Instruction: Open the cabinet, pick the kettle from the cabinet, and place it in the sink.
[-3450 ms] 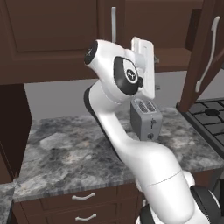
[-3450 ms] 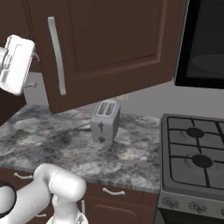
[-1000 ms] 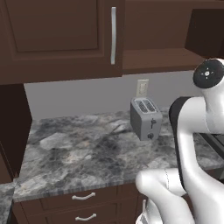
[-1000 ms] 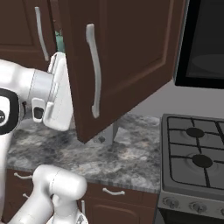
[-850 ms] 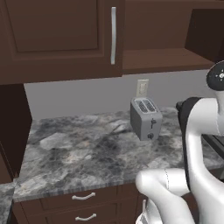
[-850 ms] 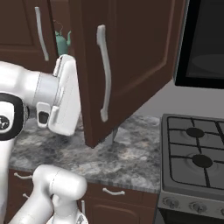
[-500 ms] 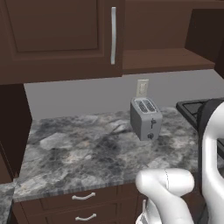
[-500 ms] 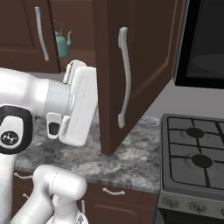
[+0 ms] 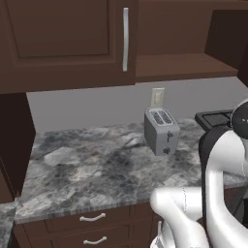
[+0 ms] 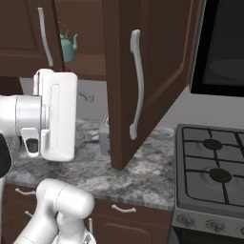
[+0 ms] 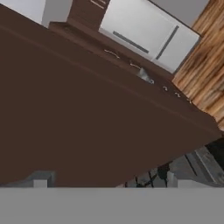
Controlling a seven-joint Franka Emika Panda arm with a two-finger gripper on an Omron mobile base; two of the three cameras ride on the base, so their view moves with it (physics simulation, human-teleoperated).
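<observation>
the cabinet (image 10: 152, 71) has its right door swung wide, the left one shut. the kettle (image 10: 68, 47) stands on the shelf inside, near its left edge. the gripper (image 11: 105, 178) is spread wide against the door's brown face, holding nothing.

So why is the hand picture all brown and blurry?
Hand view: the camera sits close against the open cabinet door, so its brown panel looks soft and flat. Right base view: the same door looks sharper, and the kettle sits in plain view inside.
</observation>
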